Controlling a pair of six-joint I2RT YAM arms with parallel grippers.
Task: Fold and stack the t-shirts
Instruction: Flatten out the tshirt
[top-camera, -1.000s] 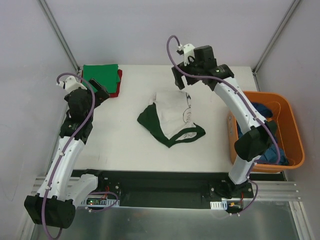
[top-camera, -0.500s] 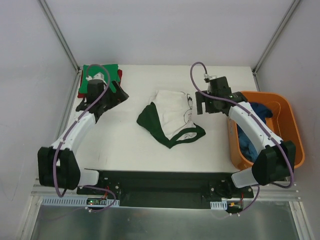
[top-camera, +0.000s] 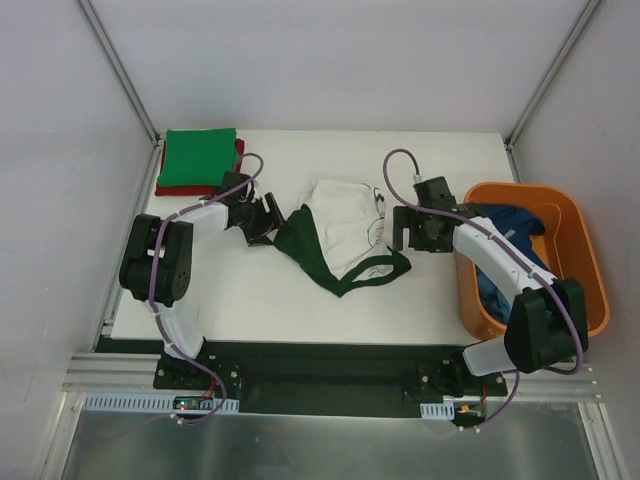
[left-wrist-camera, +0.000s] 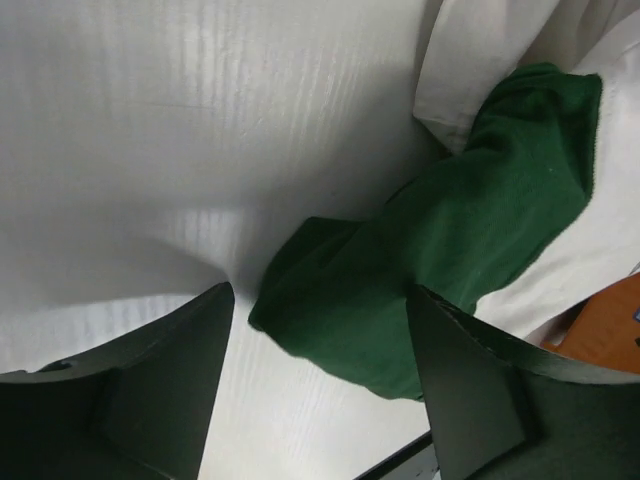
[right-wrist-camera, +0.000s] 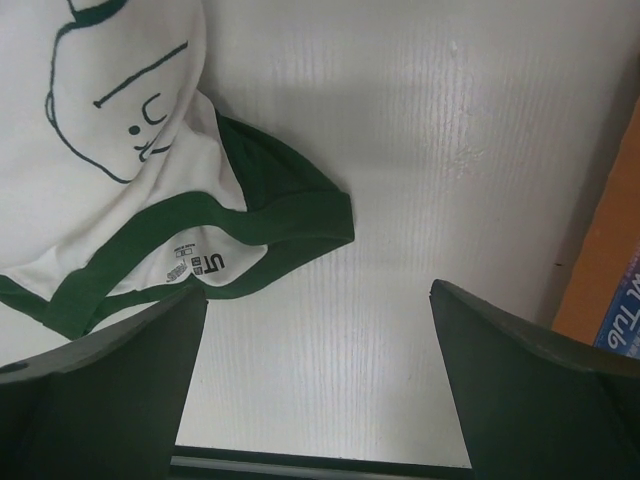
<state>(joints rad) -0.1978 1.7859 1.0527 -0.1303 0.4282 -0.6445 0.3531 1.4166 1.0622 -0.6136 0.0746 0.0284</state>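
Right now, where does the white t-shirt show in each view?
Top external: white t-shirt near the centre of the picture.
Left wrist: its green sleeve right of centre.
Right wrist: its collar left of centre.
Shared landmark: orange tub, at the right edge in every view.

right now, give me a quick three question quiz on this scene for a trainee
1. What colour is the cloth between the fingers of the left claw?
2. True or false: the right claw is open and holds nothing.
3. Which t-shirt tops the folded stack at the far left corner: A red, B bright green, C blue?
Key: 1 dark green, part of the white t-shirt; 2 true; 3 B.
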